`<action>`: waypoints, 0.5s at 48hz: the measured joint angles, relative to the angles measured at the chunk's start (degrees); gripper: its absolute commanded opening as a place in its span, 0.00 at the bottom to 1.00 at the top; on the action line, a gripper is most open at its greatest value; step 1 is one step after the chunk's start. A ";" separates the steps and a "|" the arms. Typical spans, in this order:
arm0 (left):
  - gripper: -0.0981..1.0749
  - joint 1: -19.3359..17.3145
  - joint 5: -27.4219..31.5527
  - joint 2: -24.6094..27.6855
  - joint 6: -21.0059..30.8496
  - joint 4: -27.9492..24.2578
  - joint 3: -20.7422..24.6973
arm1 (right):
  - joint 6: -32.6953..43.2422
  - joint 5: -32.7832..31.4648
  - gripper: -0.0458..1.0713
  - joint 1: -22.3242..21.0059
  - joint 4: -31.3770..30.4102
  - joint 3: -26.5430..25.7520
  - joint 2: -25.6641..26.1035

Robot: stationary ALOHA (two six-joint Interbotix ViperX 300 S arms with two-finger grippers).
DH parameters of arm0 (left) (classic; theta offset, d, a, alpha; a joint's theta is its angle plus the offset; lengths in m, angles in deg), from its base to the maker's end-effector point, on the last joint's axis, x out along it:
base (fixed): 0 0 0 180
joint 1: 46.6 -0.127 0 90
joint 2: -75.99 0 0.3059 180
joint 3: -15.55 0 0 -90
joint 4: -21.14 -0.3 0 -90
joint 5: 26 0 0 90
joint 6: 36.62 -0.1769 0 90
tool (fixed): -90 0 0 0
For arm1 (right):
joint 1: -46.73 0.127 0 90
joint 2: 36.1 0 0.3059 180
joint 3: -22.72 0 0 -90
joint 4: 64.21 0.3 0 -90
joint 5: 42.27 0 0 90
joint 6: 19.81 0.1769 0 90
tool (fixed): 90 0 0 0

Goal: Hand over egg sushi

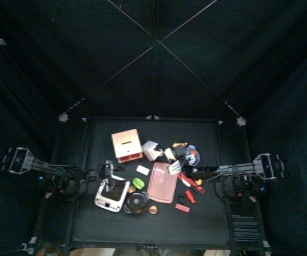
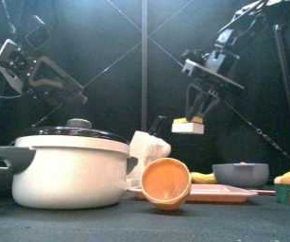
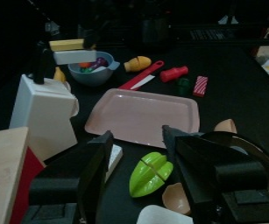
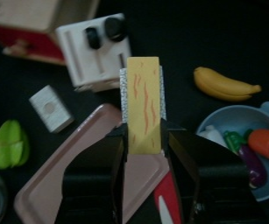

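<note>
Egg sushi (image 4: 143, 101) you see in the right wrist view: one yellow piece, clamped between the right gripper (image 4: 145, 144) jaws above one pink tray (image 4: 84, 166), near one banana (image 4: 228, 85). In the front view it hangs in the air beside one white pot (image 2: 72, 170). In the left wrist view the left gripper (image 3: 143, 179) jaws stand apart, holding nothing, over the desk (image 3: 236, 96).

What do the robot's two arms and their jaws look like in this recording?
Both arms are black and jointed, with exposed cables along their links. The left gripper has two broad, blocky matte-black jaws. The right gripper has the same flat black jaws; no markings are legible.
</note>
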 measured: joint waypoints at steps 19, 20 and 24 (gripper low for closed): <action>0.82 2.46 -0.09 2.81 -0.09 -4.92 2.72 | -0.79 4.39 0.52 11.43 -1.49 3.78 3.60; 0.83 2.46 0.00 3.08 -0.18 -5.27 2.90 | -0.97 5.36 0.52 11.60 -2.02 3.87 3.52; 0.85 2.64 0.00 4.31 -0.09 -6.50 4.13 | -2.72 10.02 0.52 11.87 -5.71 3.96 2.55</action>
